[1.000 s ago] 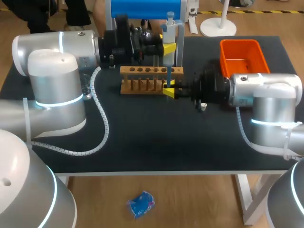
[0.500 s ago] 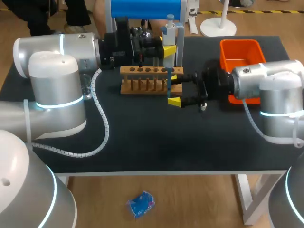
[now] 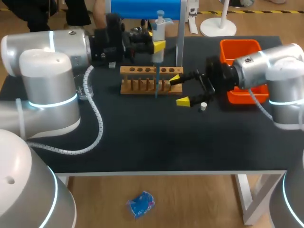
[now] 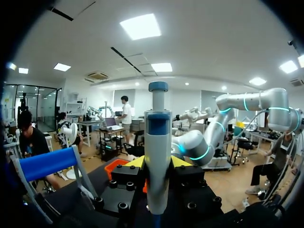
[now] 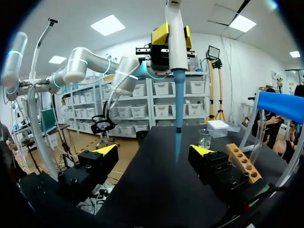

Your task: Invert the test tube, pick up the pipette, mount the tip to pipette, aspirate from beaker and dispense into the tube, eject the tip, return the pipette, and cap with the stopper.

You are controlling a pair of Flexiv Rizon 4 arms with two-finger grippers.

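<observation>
My left gripper (image 3: 157,46) is clamped on the pipette (image 3: 158,29), with a yellow finger on each side of the white barrel. It holds the pipette upright over the wooden rack (image 3: 142,80). The blue tip (image 5: 178,111) is mounted and points straight down. From the head camera its end hangs in front of the rack's right half, though I cannot tell whether it touches anything. In the left wrist camera the barrel stands squarely between my fingers, plunger uppermost.

My right gripper (image 3: 179,90) sits at three o'clock of the rack, jaws spread and holding nothing. One yellow finger is just beside the rack's right end, and the other is nearer me over the dark table (image 3: 142,137). In the right wrist camera the blue tip hangs ahead of the spread fingers, touching neither.

The small white stopper (image 3: 203,106) lies at four o'clock of the rack, just beside my right gripper. The orange bin (image 3: 240,54) is at two o'clock, partly hidden behind my right arm. The beaker (image 5: 204,138) stands beyond the tip, near the rack's far end. The blue-topped stand (image 3: 142,7) rises at twelve o'clock of the rack, behind the pipette.
</observation>
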